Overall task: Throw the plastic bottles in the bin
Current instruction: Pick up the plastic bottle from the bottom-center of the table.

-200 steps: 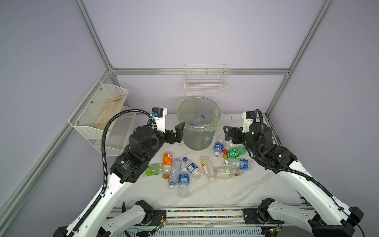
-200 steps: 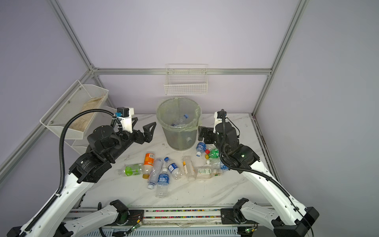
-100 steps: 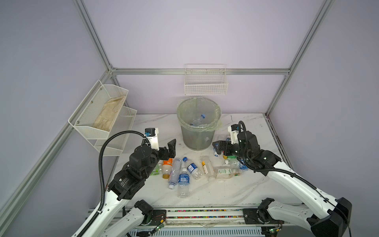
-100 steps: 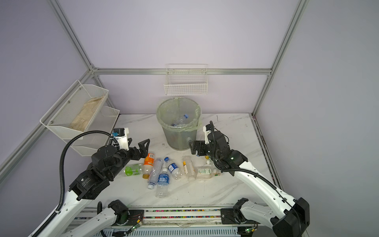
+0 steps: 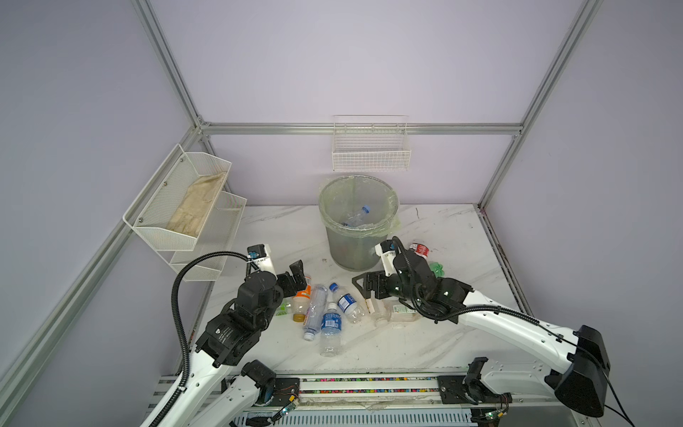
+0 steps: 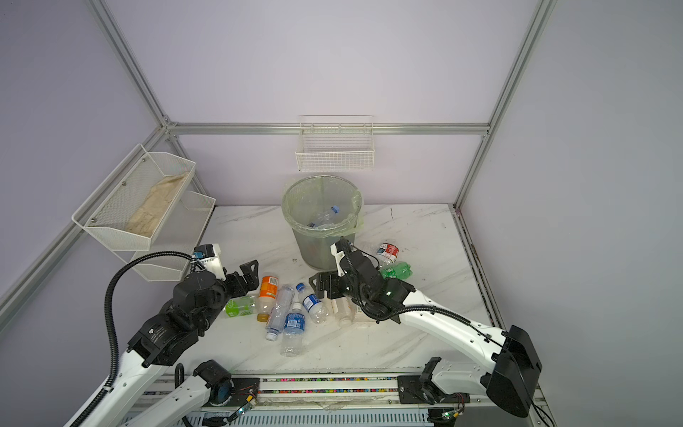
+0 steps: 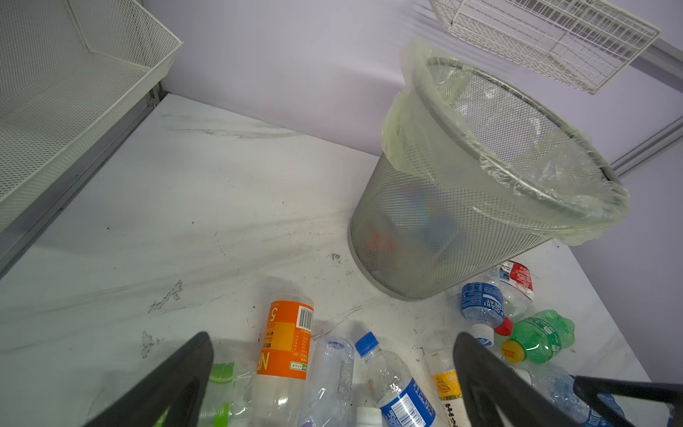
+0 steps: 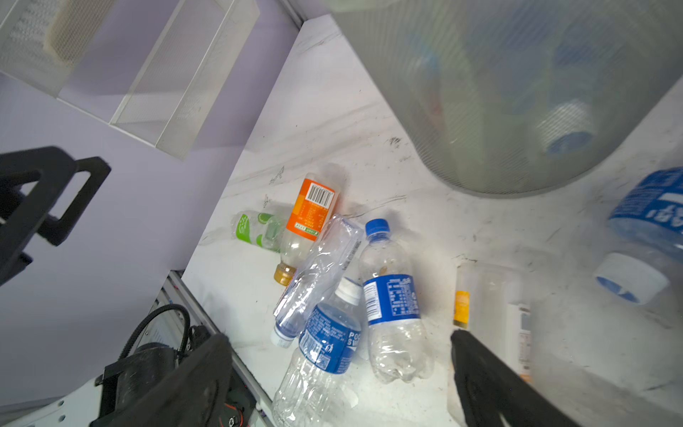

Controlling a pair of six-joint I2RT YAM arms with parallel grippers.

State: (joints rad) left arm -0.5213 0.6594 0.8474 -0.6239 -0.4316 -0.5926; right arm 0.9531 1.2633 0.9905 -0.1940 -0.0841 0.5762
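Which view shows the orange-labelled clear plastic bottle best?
Right wrist view: the orange-labelled clear plastic bottle lies fully in frame, from barcode to amber cap. The left wrist view shows it large, but the cap end is cut off. In both top views it is small.

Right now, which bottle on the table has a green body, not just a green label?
The yellow-capped bottle; its plastic is green, the rest clear.

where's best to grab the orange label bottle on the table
Grip the orange-label bottle across its labelled base end, from straight above: it lies flat, that end stands free, while the green-label bottle and a clear crushed bottle crowd its neck.
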